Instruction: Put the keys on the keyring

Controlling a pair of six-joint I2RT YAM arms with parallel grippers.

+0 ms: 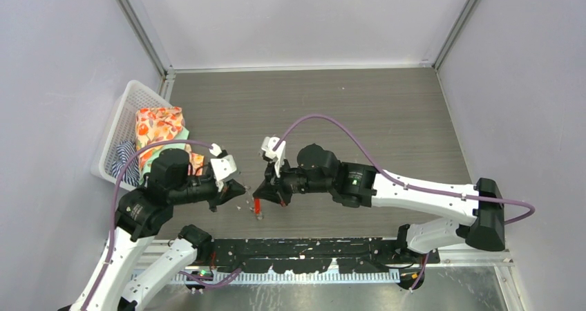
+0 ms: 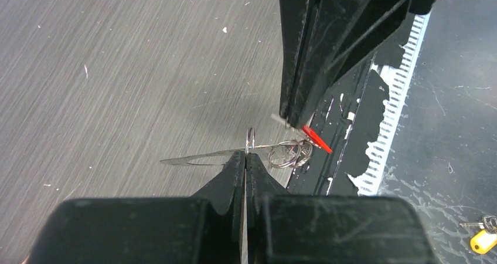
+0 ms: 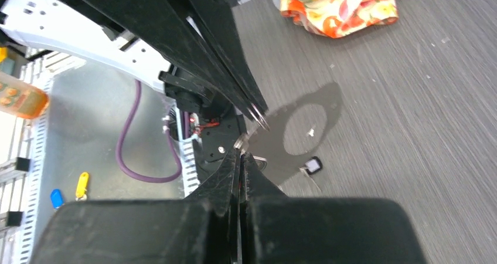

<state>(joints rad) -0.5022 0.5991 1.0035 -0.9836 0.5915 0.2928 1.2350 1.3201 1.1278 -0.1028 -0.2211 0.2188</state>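
My left gripper [image 2: 247, 154] is shut on the keyring [image 2: 199, 156], a thin silver wire loop seen edge-on, held above the table. A few small silver rings [image 2: 288, 154] hang on the wire just right of the pinch. My right gripper [image 3: 240, 151] is shut on the tiny red-headed key [image 2: 317, 139], whose red head pokes out beside those small rings, close against them. From above, the two grippers [image 1: 240, 191] [image 1: 264, 195] meet tip to tip near the table's front edge, with the red key [image 1: 257, 206] hanging just below them.
A white basket [image 1: 119, 128] with patterned cloths [image 1: 159, 126] stands at the left wall, behind the left arm. A small white-faced tag [image 3: 313, 165] lies on the table under the grippers. The black base strip [image 1: 311, 252] runs along the near edge. Yellow [image 3: 82, 185] and blue [image 3: 55, 198] tags lie beyond it.
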